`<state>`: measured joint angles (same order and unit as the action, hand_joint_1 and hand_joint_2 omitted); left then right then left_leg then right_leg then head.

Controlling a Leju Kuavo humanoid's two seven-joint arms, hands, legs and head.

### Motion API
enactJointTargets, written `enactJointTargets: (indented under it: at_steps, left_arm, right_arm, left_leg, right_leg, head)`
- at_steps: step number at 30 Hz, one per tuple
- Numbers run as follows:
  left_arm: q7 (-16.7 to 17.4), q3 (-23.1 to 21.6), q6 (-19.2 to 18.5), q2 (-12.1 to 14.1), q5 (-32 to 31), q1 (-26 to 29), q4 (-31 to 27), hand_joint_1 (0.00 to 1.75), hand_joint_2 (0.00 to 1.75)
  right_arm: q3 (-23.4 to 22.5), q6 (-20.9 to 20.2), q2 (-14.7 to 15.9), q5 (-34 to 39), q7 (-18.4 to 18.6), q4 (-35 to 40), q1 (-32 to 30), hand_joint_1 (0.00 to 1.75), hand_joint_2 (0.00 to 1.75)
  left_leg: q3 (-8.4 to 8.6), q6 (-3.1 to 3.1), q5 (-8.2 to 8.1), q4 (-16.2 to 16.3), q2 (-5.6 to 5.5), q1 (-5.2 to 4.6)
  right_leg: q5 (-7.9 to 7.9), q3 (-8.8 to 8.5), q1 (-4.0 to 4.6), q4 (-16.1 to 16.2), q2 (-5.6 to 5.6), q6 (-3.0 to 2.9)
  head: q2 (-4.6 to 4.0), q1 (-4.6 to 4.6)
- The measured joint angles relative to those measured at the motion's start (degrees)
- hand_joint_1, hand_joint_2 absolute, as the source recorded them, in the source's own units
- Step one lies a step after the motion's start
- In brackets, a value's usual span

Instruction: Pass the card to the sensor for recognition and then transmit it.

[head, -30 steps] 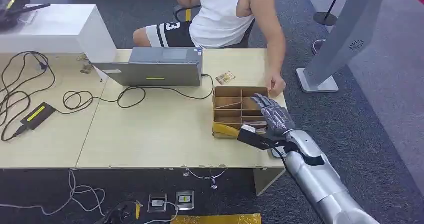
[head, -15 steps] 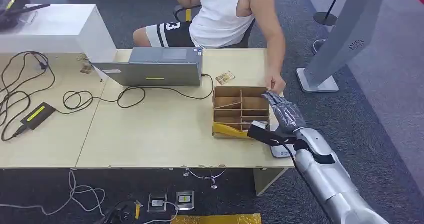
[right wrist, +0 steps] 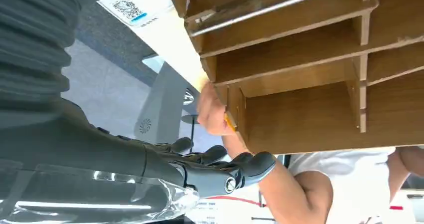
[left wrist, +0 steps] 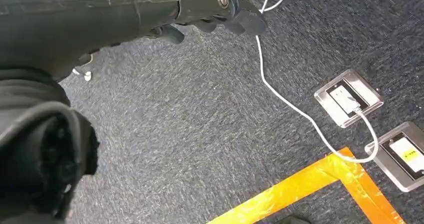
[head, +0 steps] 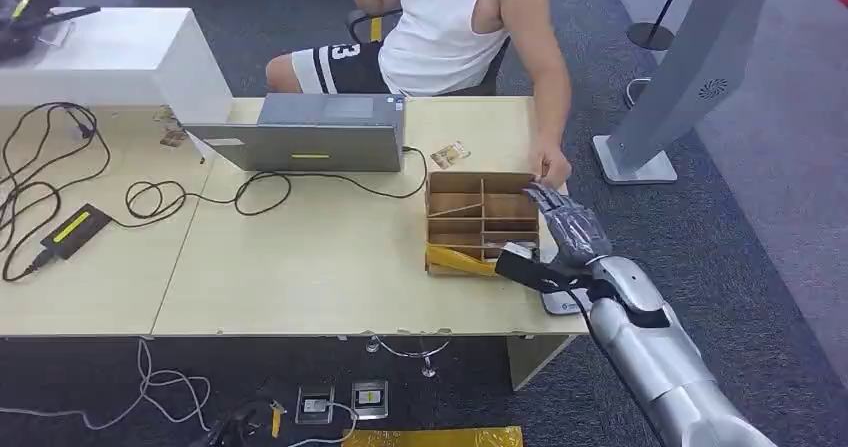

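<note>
A brown cardboard box with several compartments stands at the table's right end. My right hand hovers at the box's right side, fingers stretched out and thumb apart, holding nothing. A pale flat piece, perhaps a card, lies in the compartment nearest the hand. Another small card lies on the table behind the box. In the right wrist view, the right hand is beside the box. A white sensor with a QR code lies along the box. My left hand hangs over the carpet, holding nothing.
A seated person rests a hand on the box's far right corner. A laptop, cables and a power adapter lie on the left. A grey stand rises at the right. Floor sockets and yellow tape lie below.
My right hand has moved from above the box's right compartments out to its right side, then stayed nearly still. The person's hand has not moved.
</note>
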<state>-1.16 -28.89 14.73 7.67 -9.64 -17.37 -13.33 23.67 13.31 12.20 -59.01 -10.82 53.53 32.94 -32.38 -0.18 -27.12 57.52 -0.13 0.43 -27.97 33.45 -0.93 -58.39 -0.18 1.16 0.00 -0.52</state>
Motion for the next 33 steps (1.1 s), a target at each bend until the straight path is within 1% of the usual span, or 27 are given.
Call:
enactJointTargets:
  at_steps: [7, 24, 25, 26, 27, 28, 33]
  left_arm:
    - [0.00, 0.00, -0.44, -0.15, -0.48, -0.29, 0.00, 0.00, 0.00]
    - [0.00, 0.00, -0.52, -0.22, -0.55, -0.48, 0.00, 0.00, 0.00]
    - [0.00, 0.00, -0.52, -0.22, -0.55, -0.48, 0.00, 0.00, 0.00]
    - [0.00, 0.00, -0.52, -0.22, -0.57, -0.48, 0.00, 0.00, 0.00]
    - [0.00, 0.00, -0.52, -0.22, -0.57, -0.48, 0.00, 0.00, 0.00]
    - [0.00, 0.00, -0.52, -0.20, -0.57, -0.48, 0.00, 0.00, 0.00]
    - [0.00, 0.00, -0.48, -0.20, -0.70, -0.48, 0.00, 0.00, 0.00]
  right_arm:
    - [0.72, -0.53, -1.09, -0.22, -0.77, 0.00, -0.57, 0.00, 1.75]
    - [1.46, -0.94, -2.32, -0.20, -0.59, 0.00, -0.62, 0.00, 1.75]
    - [1.46, -0.92, -2.34, -0.20, -0.26, 0.00, -0.62, 0.16, 1.75]
    - [1.46, -0.90, -2.34, -0.15, -0.11, 0.00, -0.62, 0.49, 1.75]
    - [1.46, -0.90, -2.34, -0.15, -0.04, 0.00, -0.62, 1.48, 1.75]
    - [1.46, -0.88, -2.34, -0.11, 0.11, 0.00, -0.62, 1.52, 1.75]
    - [1.46, -0.88, -2.34, 1.05, 0.55, -0.02, -0.59, 1.54, 1.75]
  left_leg:
    - [0.00, 0.00, 0.00, 0.00, 0.00, 0.00]
    - [-0.01, 0.00, 0.00, 0.00, 0.00, 0.00]
    - [-0.01, 0.00, 0.00, 0.00, 0.00, 0.00]
    - [-0.01, 0.00, 0.00, 0.00, 0.00, 0.00]
    - [-0.01, 0.00, 0.00, 0.00, 0.00, 0.00]
    - [-0.01, 0.00, 0.00, 0.00, 0.00, 0.00]
    - [-0.01, 0.00, 0.00, 0.00, 0.00, 0.00]
  right_leg:
    - [0.00, 0.00, 0.00, 0.00, -0.01, 0.00]
    - [0.00, 0.00, 0.00, 0.00, -0.01, 0.00]
    - [0.00, 0.00, 0.00, 0.00, -0.01, 0.00]
    - [0.00, 0.00, 0.00, 0.00, -0.01, 0.00]
    - [0.00, 0.00, 0.00, 0.00, -0.01, 0.00]
    - [0.00, 0.00, 0.00, 0.00, -0.01, 0.00]
    - [0.00, 0.00, 0.00, 0.00, -0.01, 0.00]
  head:
    - [0.02, 0.02]
    - [0.02, 0.00]
    - [0.02, 0.00]
    - [0.02, 0.00]
    - [0.02, 0.00]
    - [0.02, 0.00]
    - [0.02, 0.00]
